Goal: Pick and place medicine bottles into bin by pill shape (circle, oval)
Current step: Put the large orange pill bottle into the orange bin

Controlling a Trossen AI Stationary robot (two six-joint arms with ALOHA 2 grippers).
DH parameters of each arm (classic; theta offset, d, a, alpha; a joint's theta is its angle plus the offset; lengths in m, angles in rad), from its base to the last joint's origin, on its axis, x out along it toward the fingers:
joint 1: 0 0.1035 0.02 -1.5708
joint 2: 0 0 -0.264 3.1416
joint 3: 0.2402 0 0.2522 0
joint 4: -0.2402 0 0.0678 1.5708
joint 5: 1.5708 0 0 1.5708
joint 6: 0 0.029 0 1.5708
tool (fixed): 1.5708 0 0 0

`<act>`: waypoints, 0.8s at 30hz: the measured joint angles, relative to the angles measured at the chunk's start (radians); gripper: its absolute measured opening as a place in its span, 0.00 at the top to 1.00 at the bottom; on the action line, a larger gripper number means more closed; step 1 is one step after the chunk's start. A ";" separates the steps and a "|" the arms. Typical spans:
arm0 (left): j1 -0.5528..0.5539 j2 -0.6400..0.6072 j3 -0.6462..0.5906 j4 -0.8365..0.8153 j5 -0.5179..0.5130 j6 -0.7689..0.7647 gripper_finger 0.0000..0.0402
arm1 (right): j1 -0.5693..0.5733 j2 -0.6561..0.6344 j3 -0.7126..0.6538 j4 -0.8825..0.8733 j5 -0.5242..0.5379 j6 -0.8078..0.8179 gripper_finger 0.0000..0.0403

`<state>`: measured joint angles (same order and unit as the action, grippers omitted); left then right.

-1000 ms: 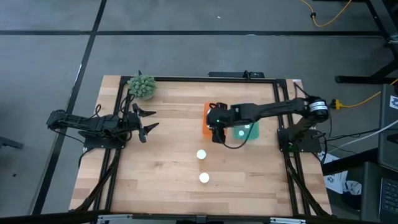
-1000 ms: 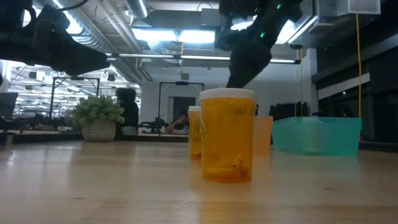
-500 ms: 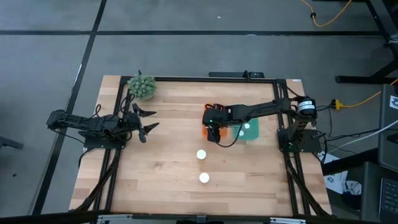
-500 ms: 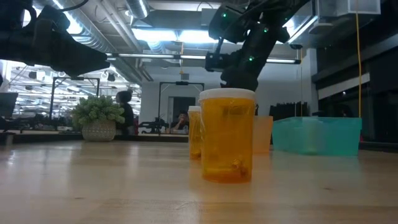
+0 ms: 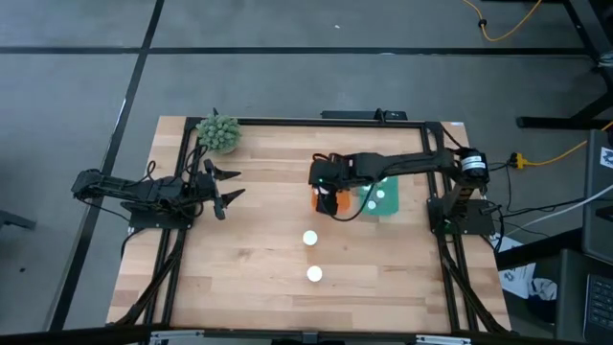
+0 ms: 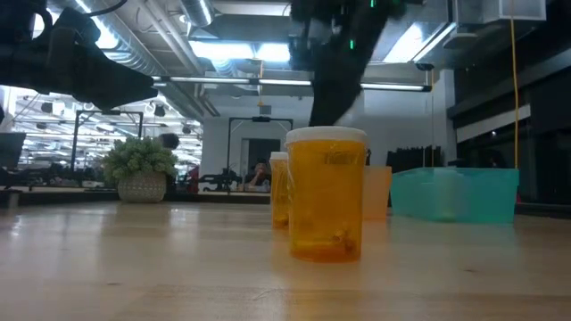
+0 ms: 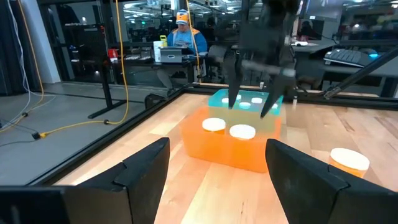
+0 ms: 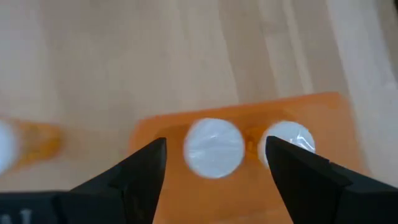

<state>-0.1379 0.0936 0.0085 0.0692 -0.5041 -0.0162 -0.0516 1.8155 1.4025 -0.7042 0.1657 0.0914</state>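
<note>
Two medicine bottles with white caps stand on the table, one (image 5: 310, 238) nearer the bins and one (image 5: 314, 274) nearer the front; the low view shows them as orange-tinted bottles (image 6: 326, 196) (image 6: 279, 187). The orange bin (image 5: 320, 201) holds two white-capped bottles (image 8: 214, 149) (image 8: 287, 144). The teal bin (image 5: 388, 206) beside it holds white-capped bottles (image 5: 380, 195). My right gripper (image 8: 216, 144) hangs open and empty over the orange bin, fingers pointing down; it also shows in the left wrist view (image 7: 254, 93). My left gripper (image 5: 225, 187) waits open at the table's left.
A small potted plant (image 5: 218, 132) stands at the far left of the table. The two bins sit side by side right of the table's middle. Bare wooden tabletop (image 5: 249, 259) lies around the two standing bottles. People and desks show in the room beyond.
My right gripper has moved a little toward the table's left and far edges. The bottles on the table have stayed where they were.
</note>
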 joint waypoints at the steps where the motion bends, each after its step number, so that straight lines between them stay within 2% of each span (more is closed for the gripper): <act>1: 0.000 0.000 0.000 0.000 0.000 0.000 0.36 | 0.013 -0.001 0.033 -0.035 0.002 0.013 0.32; 7: 0.000 0.000 0.000 0.000 0.000 0.000 0.36 | 0.155 -0.003 0.134 -0.148 -0.012 -0.013 0.32; 13: 0.000 0.000 0.000 0.000 0.000 -0.001 0.36 | 0.287 -0.003 0.069 -0.146 -0.108 -0.072 0.32; 17: 0.000 0.000 0.000 0.000 0.000 -0.008 0.36 | 0.324 -0.003 -0.038 -0.052 -0.115 -0.051 0.32; 24: 0.000 0.000 0.000 0.000 0.000 -0.009 0.36 | 0.323 -0.001 -0.231 0.274 -0.143 -0.050 0.32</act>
<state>-0.1382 0.0934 0.0082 0.0689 -0.5041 -0.0254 0.2714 1.8141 1.1719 -0.4300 0.0230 0.0416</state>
